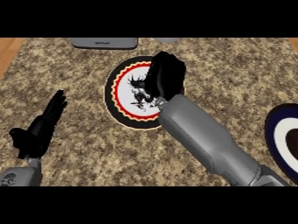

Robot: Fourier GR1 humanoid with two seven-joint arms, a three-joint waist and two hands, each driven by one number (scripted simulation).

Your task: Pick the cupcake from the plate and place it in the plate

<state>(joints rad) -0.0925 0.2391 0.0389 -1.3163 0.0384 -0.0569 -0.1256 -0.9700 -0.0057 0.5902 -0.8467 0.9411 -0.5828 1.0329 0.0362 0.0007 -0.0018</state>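
Covering red-ringed plate (121, 89), right hand (164, 76); cupcake hidden; fingers unclear.

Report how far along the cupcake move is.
Nothing looks finished: no cupcake shows on the blue and white plate at the right edge. In hand: the right hand is over the red-rimmed plate, hiding its upper right part, so I cannot tell whether it holds the cupcake. Left: carrying it across and setting it down. The left hand rests open at the left.
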